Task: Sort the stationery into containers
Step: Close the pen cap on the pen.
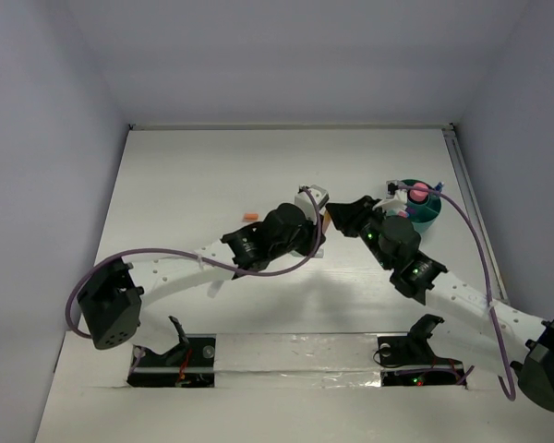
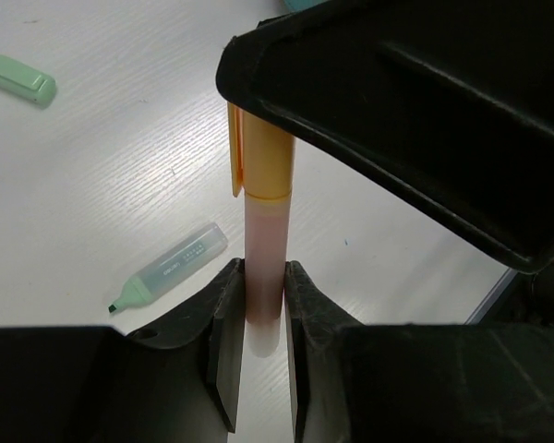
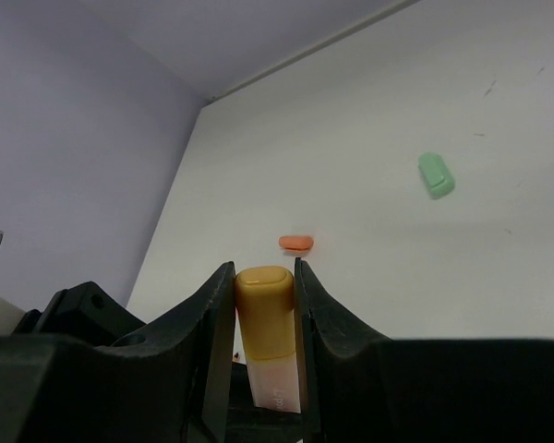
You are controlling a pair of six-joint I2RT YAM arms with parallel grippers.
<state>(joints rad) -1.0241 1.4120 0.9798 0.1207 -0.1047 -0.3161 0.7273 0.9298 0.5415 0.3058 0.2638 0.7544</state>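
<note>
1. Gripping confirmed on the left side: the left jaws are closed on the lower barrel of a salmon-pink plastic marker (image 2: 264,249), one finger pressed to each side.
2. The right jaws are closed on that marker's yellow-orange cap (image 3: 264,300), again one finger per side. The cap is seated on the barrel.
3. The two sets of jaws meet tip to tip over the white surface (image 2: 102,185), and the marker bridges them end to end.
4. A pale-green translucent highlighter (image 2: 171,268), uncapped with its dark tip exposed, lies flat on the surface. It is just left of the left jaws and touches neither finger.
5. A mint-green plastic cap (image 2: 18,78) lies on the surface, well apart from the left jaws and further left than the highlighter.
6. A small orange cap (image 3: 295,243) lies on the surface just beyond the tips of the right jaws.
7. A round teal plastic tub (image 1: 432,218) stands behind the right jaws, beside that arm's wrist. A pink-capped tube (image 1: 417,194) stands upright in it; which compartment cannot be told.
</note>
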